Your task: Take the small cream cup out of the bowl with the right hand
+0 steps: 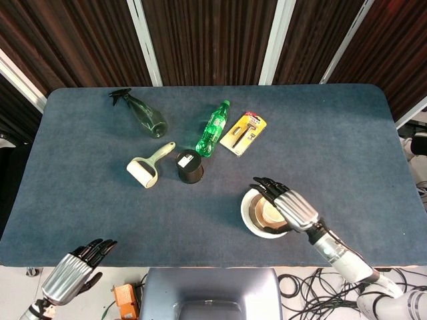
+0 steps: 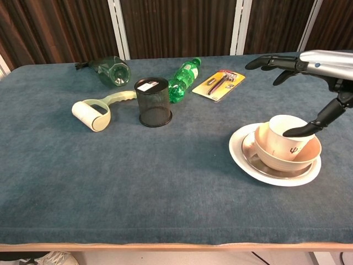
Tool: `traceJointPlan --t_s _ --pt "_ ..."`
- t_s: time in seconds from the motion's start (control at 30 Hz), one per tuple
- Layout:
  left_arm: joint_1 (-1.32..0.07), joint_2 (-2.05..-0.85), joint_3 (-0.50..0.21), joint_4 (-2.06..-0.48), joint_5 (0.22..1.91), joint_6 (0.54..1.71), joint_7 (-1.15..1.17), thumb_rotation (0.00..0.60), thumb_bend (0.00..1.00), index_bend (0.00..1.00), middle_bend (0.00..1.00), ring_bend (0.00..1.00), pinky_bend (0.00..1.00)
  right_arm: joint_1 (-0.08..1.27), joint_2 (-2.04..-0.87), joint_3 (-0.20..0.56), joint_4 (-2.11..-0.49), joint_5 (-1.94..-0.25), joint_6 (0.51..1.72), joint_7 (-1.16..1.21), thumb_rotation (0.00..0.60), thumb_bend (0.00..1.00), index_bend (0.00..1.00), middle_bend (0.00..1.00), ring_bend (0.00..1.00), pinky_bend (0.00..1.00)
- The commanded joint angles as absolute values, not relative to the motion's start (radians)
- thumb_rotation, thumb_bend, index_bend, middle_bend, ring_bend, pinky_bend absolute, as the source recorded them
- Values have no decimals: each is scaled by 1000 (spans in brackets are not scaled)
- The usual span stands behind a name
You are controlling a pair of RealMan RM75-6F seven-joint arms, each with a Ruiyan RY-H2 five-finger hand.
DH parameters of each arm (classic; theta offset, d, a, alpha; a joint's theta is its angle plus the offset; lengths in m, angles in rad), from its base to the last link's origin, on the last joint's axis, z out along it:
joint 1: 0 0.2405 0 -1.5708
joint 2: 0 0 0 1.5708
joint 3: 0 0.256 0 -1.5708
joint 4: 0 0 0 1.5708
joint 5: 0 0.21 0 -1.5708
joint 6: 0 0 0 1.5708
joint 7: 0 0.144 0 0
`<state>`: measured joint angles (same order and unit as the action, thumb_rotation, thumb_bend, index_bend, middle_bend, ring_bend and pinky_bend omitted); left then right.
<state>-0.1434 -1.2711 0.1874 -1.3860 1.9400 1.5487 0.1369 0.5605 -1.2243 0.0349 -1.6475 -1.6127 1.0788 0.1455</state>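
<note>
The right hand [image 1: 295, 209] has a shiny silver back with ridges across it and thin black fingers [image 1: 267, 188]. Its wrist is black, and the arm behind it is smooth and silver-white. The left hand [image 1: 67, 275] looks the same: silver ridges and black fingers.

Being shown on the table are one cup [image 2: 288, 142], one bowl [image 2: 309, 157], two plates [image 2: 240, 154], one green soda bottle [image 1: 211, 129], one spray bottle [image 1: 142, 115], one lint roller [image 1: 147, 168], one mesh pen holder [image 1: 189, 167] and one packaged razor [image 1: 243, 133].
</note>
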Motion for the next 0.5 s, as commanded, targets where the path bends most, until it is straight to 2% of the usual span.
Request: traceJointPlan --t_s 0.03,0.5 --pt "-127 -1256 168 -1397 1902 1572 127 600 310 77 177 199 524 553 -1217 26 -1644 -1616 1086 132 600 83 10 0 0 167" --pt "-33 -1138 87 -1497 1650 1634 -13 600 311 89 204 204 525 524 -1215 6 -1592 -1572 1082 124 600 83 18 0 0 167"
